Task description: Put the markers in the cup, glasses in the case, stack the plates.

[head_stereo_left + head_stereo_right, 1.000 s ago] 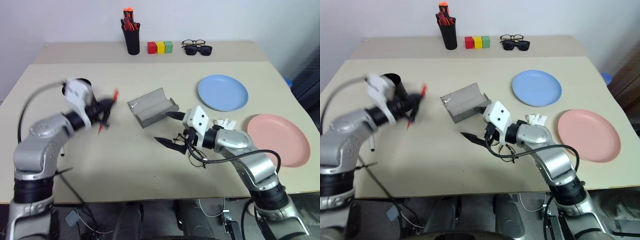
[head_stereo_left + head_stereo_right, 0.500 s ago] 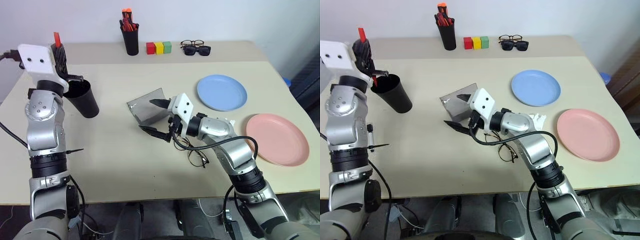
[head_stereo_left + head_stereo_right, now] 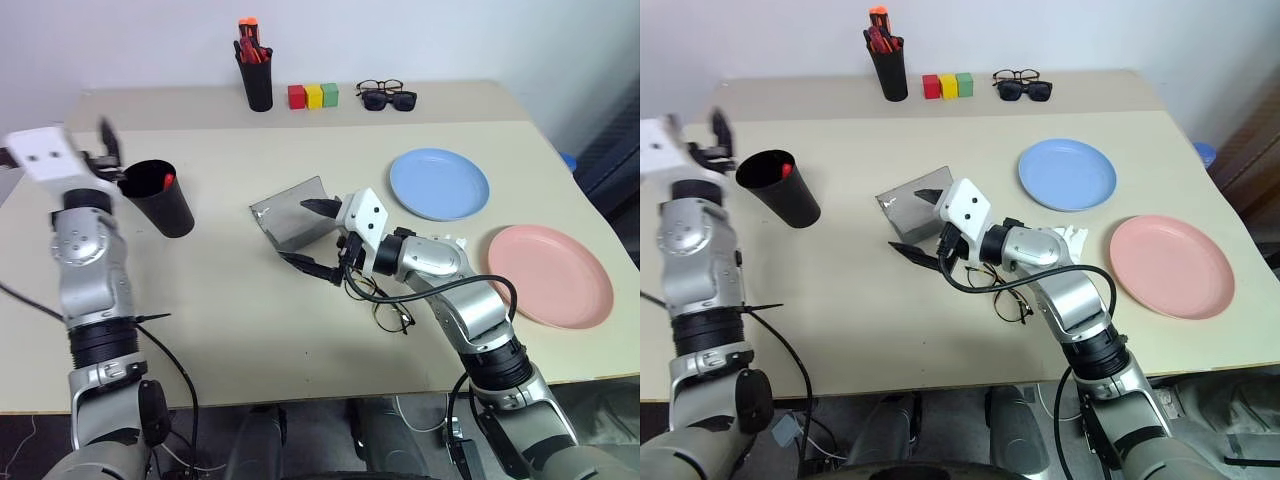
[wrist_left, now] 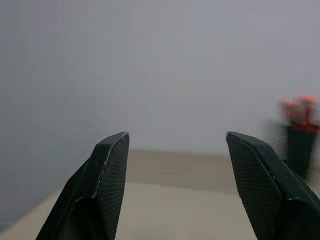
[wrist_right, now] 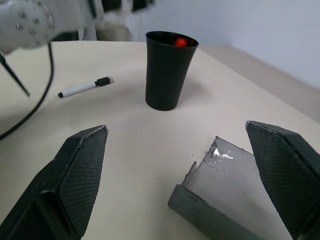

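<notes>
One red-capped marker [image 3: 786, 170] sits in the cup [image 3: 780, 189] at upper left, my left hand [image 4: 175, 165] open and empty, right hand [image 5: 185, 175] wide open, empty, above the glasses [image 3: 1010, 300] beside the open case [image 3: 915, 200]; a second marker [image 5: 85, 88] lies loose, plates [image 3: 1068, 174] unstacked.

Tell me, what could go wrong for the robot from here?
The left gripper hangs open close beside the cup that holds the marker; a careless swing might tip it. The right gripper is open right by the case, with the glasses under its arm; a clumsy reach could shove the case or bend the thin frame.
</notes>
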{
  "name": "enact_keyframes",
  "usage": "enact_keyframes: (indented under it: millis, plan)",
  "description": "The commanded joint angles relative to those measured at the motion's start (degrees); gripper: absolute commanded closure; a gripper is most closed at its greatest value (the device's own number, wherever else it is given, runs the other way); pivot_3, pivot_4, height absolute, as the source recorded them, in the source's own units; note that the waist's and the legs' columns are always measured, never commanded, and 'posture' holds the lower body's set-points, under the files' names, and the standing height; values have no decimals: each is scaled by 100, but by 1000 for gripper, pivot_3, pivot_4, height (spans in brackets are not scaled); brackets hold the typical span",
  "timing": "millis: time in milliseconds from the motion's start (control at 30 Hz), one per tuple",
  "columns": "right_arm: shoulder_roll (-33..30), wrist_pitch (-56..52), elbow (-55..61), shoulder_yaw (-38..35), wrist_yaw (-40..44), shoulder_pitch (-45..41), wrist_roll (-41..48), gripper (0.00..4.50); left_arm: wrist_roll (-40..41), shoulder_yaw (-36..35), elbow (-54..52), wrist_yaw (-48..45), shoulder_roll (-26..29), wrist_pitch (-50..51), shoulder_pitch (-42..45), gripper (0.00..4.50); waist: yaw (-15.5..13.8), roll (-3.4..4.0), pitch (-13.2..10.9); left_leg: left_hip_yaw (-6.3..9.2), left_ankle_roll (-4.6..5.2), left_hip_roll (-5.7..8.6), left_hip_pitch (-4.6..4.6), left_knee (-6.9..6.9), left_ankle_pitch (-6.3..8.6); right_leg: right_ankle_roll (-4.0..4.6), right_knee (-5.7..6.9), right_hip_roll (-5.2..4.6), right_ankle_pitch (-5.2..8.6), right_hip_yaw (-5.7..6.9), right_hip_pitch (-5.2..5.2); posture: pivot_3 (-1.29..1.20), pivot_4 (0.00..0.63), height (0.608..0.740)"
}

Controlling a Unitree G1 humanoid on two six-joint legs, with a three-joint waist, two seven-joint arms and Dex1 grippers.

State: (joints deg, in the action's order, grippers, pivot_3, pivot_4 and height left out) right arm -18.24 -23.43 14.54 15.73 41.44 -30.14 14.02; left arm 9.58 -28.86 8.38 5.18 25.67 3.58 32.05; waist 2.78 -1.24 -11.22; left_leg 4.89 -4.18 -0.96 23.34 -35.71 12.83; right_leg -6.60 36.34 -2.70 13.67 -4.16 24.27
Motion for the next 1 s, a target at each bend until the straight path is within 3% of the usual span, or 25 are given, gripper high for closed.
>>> enact_keyframes:
  millis: [33,67,300,500,567,767,900,1000]
  plan:
    - [1,55,263,-25,43,-5,44,0,-269,-776,-531,979,274,991,-371,425,16,0,0,0,0,0,-1,1,0,0,1,0,0,0,0,0,150,740]
    - [2,62,251,-19,57,-1,50,0,-252,-828,-719,1038,262,1398,-552,38,11,0,0,0,0,0,0,1,0,0,1,-1,0,0,0,0,150,740]
    - [84,177,85,120,262,-80,42,0,538,-131,-1933,250,97,4797,-1511,38,-78,-16,7,5,-2,2,5,-22,-1,0,2,-2,0,5,-12,0,150,740]
    - [108,188,48,126,372,-119,44,0,684,-170,-2063,165,54,6170,-1414,38,13,-19,9,7,-2,0,-7,-20,-1,1,8,4,1,4,-16,0,150,740]
    - [83,173,80,135,426,-101,49,0,631,-182,-2019,124,83,6273,-1399,881,30,-19,9,7,-2,-1,-9,-18,-1,2,12,5,1,5,-14,0,150,740]
    - [43,129,179,124,420,-6,3,0,286,-272,-1682,342,156,5795,-1135,3900,24,-20,9,6,-3,0,-8,-19,-1,2,11,3,1,4,-14,0,150,740]
    - [32,97,234,126,385,28,-7,0,-101,-582,-1352,907,172,3970,-658,3900,-30,-22,9,7,-3,0,-6,-20,-1,2,6,3,0,4,-13,0,150,740]
    - [33,96,227,135,374,26,-11,0,-357,115,-1422,243,452,1583,-37,3900,-64,-25,9,5,-8,0,3,-19,-3,3,-4,-1,-1,4,-11,0,150,740]
